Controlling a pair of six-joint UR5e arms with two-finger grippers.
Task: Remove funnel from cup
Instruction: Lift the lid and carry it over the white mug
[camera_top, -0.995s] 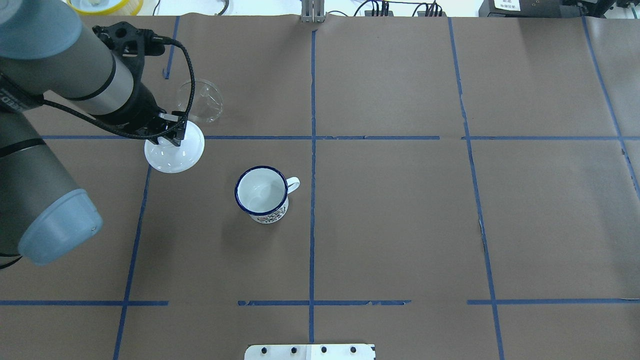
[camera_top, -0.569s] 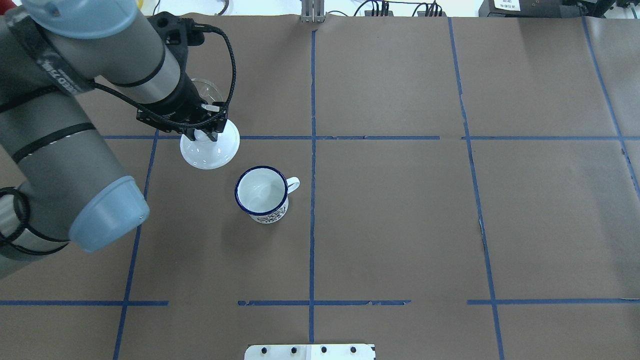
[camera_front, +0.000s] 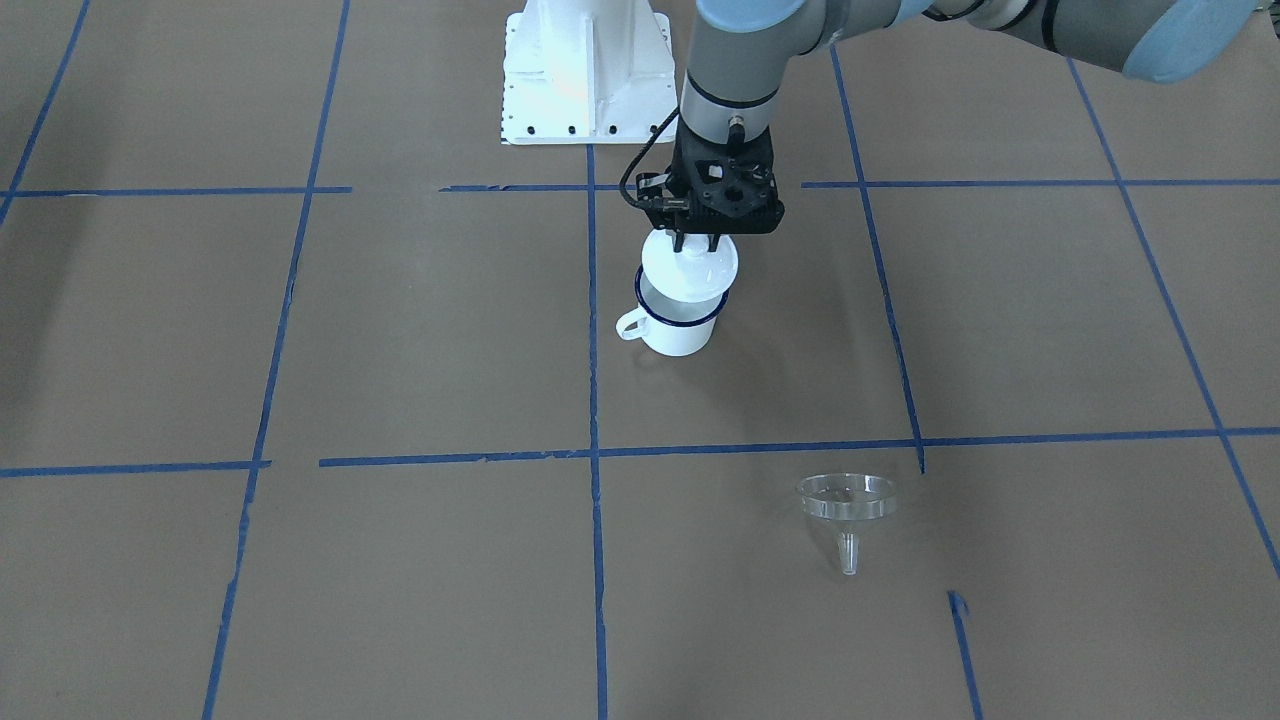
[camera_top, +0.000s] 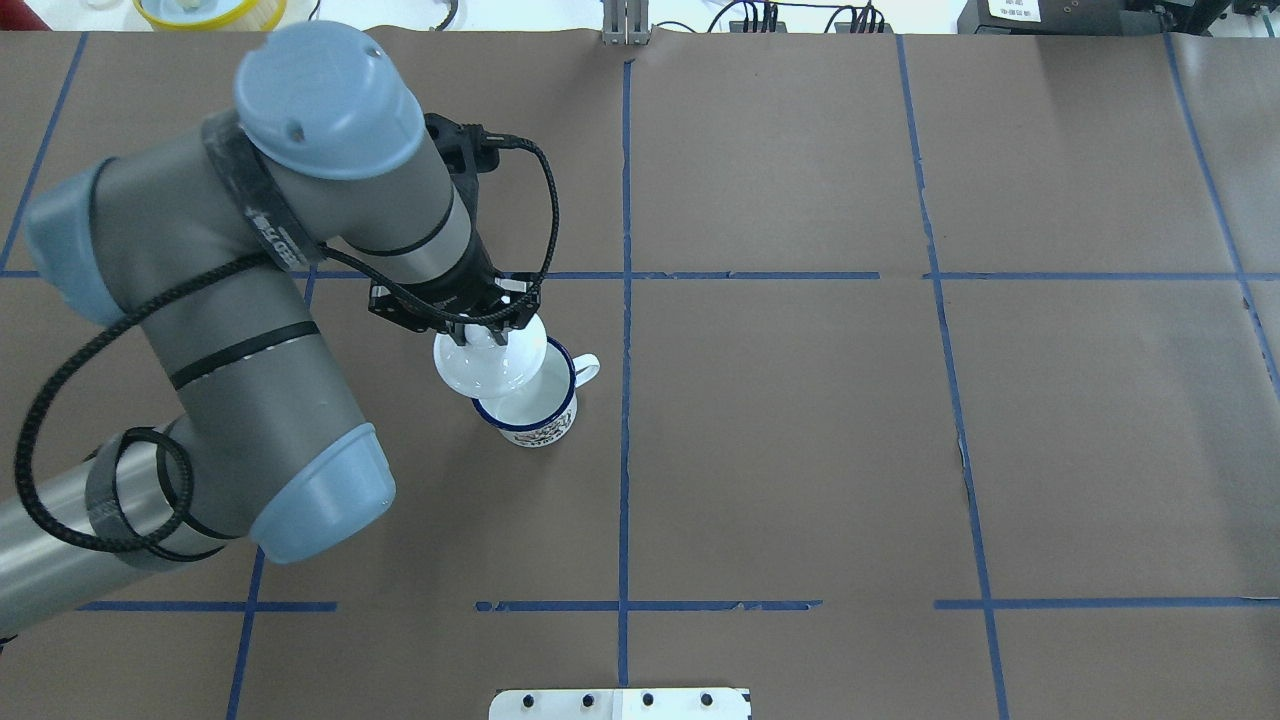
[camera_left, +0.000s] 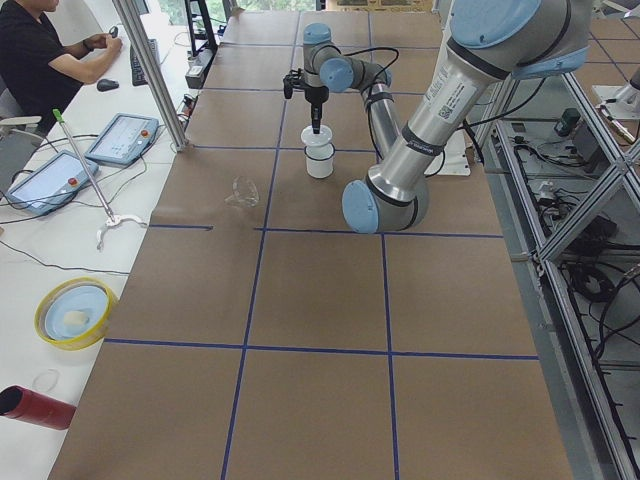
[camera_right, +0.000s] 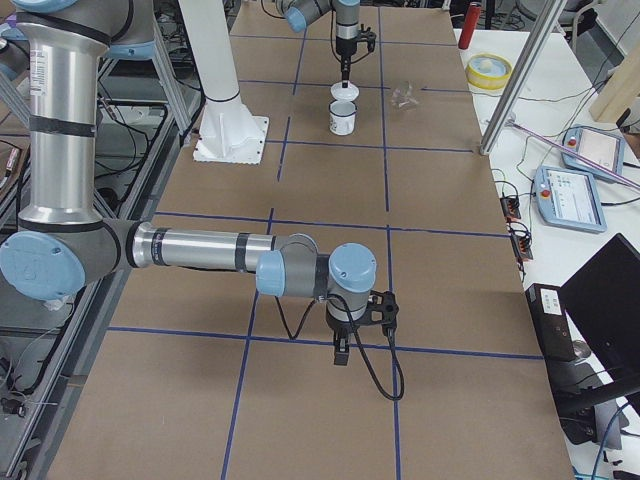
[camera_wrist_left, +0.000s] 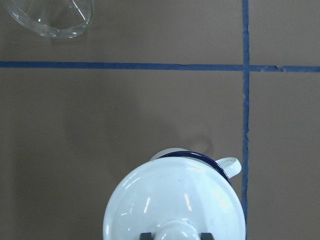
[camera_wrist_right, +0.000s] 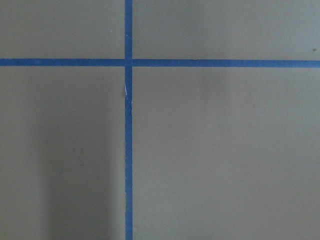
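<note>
The white cup (camera_front: 680, 330) with a dark blue rim stands near the table's middle; it also shows in the overhead view (camera_top: 545, 418). The clear funnel (camera_front: 846, 497) lies on the table apart from the cup, and shows at the top left of the left wrist view (camera_wrist_left: 55, 17). My left gripper (camera_front: 697, 243) is shut on the knob of a round white lid (camera_front: 690, 268) and holds it just over the cup's mouth, covering most of it (camera_wrist_left: 175, 200). My right gripper (camera_right: 340, 355) shows only in the exterior right view, so I cannot tell whether it is open or closed.
The robot's white base plate (camera_front: 585, 70) sits at the table's robot side. A yellow bowl (camera_top: 210, 10) is beyond the far edge. Blue tape lines cross the brown table cover. An operator (camera_left: 40, 60) sits at the far left bench.
My left arm has carried the white lid from beside the funnel rightwards and nearer, to over the cup. The cup has not moved.
</note>
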